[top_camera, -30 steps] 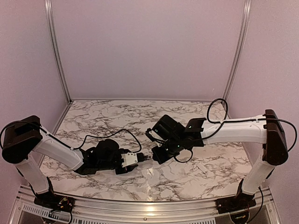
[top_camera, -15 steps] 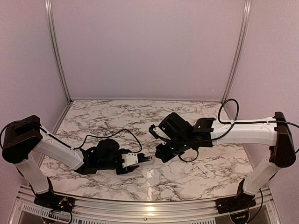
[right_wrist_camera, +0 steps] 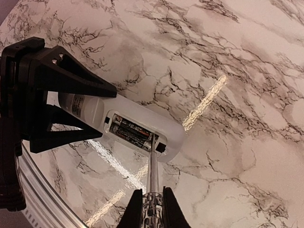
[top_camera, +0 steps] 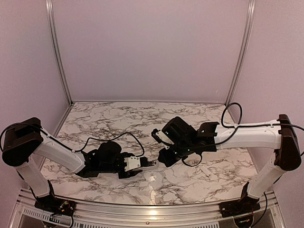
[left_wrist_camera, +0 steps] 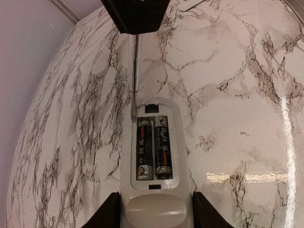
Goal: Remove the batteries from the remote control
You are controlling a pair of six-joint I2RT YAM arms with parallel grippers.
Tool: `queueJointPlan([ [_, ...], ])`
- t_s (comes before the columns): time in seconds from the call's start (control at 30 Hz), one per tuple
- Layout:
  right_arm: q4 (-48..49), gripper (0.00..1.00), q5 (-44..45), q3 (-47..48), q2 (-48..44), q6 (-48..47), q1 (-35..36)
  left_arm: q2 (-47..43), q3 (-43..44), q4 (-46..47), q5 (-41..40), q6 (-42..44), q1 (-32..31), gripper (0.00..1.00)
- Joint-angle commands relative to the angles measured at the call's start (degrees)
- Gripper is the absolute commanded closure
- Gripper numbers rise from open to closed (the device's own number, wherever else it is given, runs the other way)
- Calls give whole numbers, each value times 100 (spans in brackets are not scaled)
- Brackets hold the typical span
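Left gripper point(left_wrist_camera: 157, 216) clamps remote control point(left_wrist_camera: 179, 142), batteries point(left_wrist_camera: 153, 148) seated just ahead; right gripper point(right_wrist_camera: 153, 211) closed on grey stick point(right_wrist_camera: 153, 166), tip apparently touching the remote control

We count one remote control point(left_wrist_camera: 156, 211), and in its open recess two batteries point(left_wrist_camera: 144, 148) (they lie side by side, so the tally is easy). We see one thin grey stick point(right_wrist_camera: 153, 167). We count two arms, the left arm point(top_camera: 59, 154) and the right arm point(top_camera: 242, 135). There are two grippers, the left gripper point(top_camera: 142, 164) and the right gripper point(top_camera: 162, 158), and each shows two fingers. We count one marble table point(top_camera: 118, 118) and two metal posts point(top_camera: 57, 52) behind it.
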Motion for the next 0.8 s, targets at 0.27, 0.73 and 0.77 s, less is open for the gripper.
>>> queueJointPlan([
  [0.27,152,100,-26,-162,-70,-1,-33,8,174,67,52,-77,-37,100],
  [0.73,329,100,-71,-204,-63,-32,-32,-72,135,75,166,-79,-37,100],
  [0.77,387,100,-71,-248,-94,-30,-33,-90,117,94,189,-87,-37,100],
])
